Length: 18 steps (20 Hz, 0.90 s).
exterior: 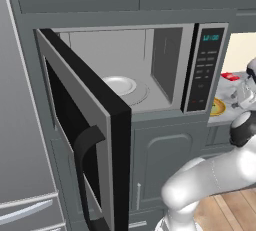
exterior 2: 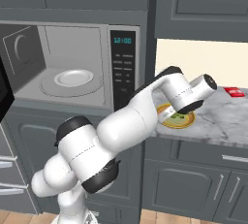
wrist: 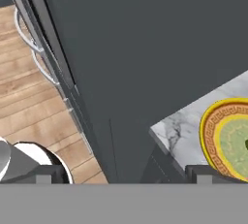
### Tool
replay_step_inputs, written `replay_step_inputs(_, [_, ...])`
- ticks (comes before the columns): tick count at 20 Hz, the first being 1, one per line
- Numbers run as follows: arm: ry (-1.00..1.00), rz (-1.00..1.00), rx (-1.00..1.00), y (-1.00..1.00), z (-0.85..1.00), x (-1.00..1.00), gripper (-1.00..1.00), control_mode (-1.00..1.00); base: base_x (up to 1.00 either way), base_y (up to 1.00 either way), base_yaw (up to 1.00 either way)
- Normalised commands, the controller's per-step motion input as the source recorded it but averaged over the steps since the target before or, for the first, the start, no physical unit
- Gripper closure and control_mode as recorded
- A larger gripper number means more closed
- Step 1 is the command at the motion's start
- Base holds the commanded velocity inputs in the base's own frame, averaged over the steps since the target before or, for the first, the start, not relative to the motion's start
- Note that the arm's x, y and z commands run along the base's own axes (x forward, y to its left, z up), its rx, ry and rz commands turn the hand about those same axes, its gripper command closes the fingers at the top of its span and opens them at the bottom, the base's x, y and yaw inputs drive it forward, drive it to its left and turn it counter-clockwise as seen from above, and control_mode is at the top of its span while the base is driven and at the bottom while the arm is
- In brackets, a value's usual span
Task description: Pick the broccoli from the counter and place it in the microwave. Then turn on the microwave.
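My microwave (exterior: 135,70) stands open, door (exterior: 85,125) swung toward seven o'clock, white plate (exterior 2: 73,78) inside. At three o'clock, the counter (exterior 2: 218,116) carries the yellow-orange dish (exterior 2: 177,117); I cannot make out the broccoli or its axis. My gripper (wrist: 123,174), fingers spread and empty, hangs above the counter's edge.

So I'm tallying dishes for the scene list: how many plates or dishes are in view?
2: a white plate inside the open microwave, and a yellow-orange dish on the counter right of it. Others may be hidden.
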Motion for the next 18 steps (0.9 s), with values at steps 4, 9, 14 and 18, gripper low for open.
replay_step_inputs(4, [-0.07, 0.1, 0.0, 0.0, -0.1, 0.2, -1.0, -1.0, 0.0, 0.0, 0.0])
replay_step_inputs(9, [-0.05, 0.05, 0.0, 0.0, -0.05, 0.18, -1.0, -1.0, 0.0, 0.0, 0.0])
replay_step_inputs(14, [0.0, 0.0, -0.02, 0.04, -0.26, 0.01, -1.0, -1.0, 0.0, 0.0, 0.0])
replay_step_inputs(18, [0.0, 0.0, -0.02, 0.16, -0.18, 0.12, -1.0, -1.0, 0.0, 0.0, 0.0])
